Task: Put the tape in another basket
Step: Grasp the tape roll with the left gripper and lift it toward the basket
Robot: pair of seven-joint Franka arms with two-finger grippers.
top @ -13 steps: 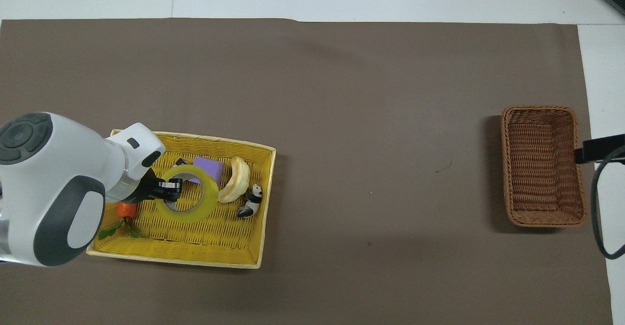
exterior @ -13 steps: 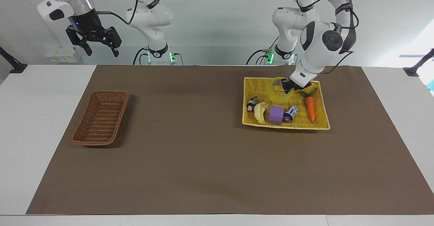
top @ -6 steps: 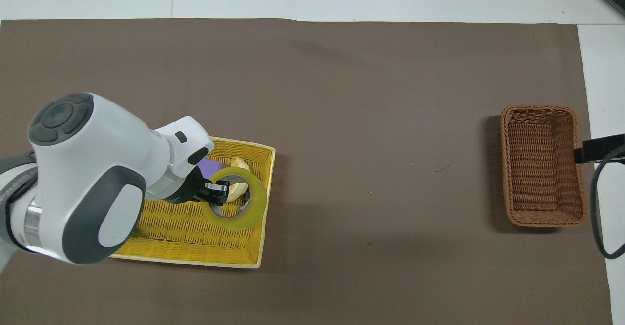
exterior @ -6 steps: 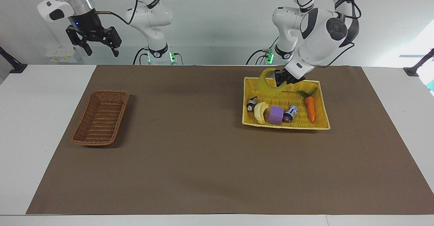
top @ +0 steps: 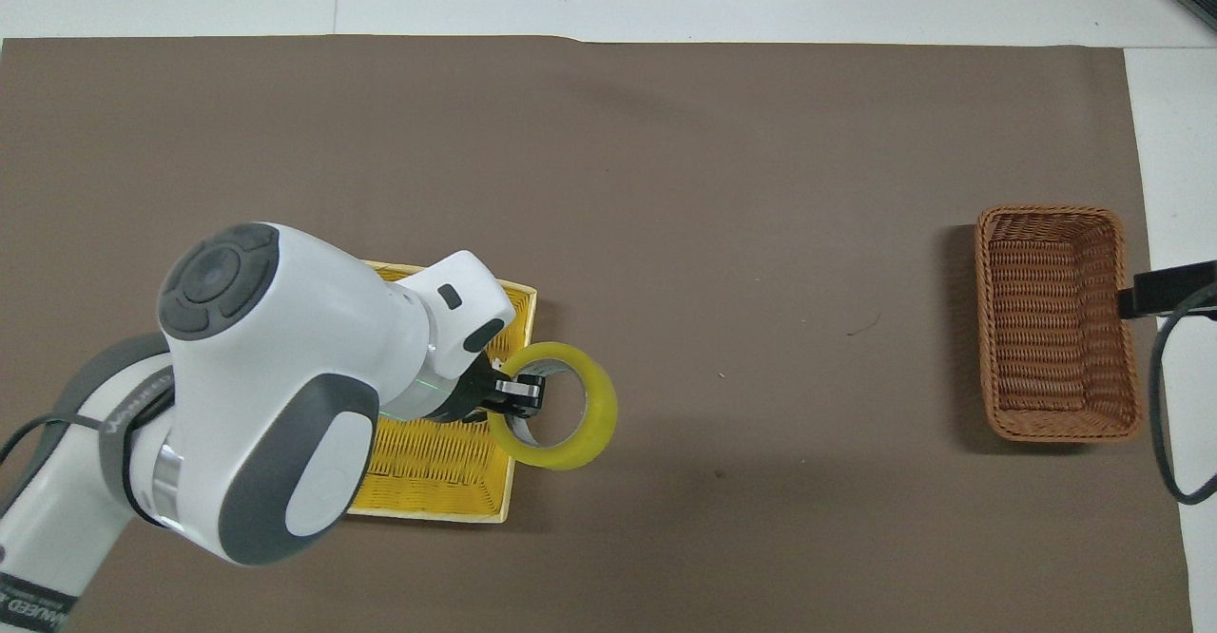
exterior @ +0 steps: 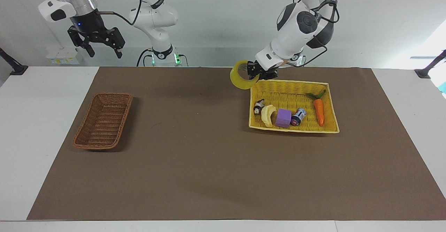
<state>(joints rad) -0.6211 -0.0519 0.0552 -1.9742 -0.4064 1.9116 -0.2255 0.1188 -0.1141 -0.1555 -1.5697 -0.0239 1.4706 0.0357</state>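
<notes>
Tape aloft, wicker basket at the right arm's end

The narrow brown woven wicker basket (exterior: 103, 120) lies well apart from the left gripper (exterior: 256, 72), which clamps the translucent yellow tape roll (exterior: 241, 79) above the brown mat beside the yellow basket (exterior: 329, 101) — the unclenched right gripper (exterior: 97, 42) waits nearer.

White tabletop (exterior: 21, 127) lying under a brown mat (exterior: 195, 162); brown wicker basket (exterior: 103, 124) sitting mid-left of frame, yellow basket (exterior: 329, 120) sitting centre-right.
</notes>
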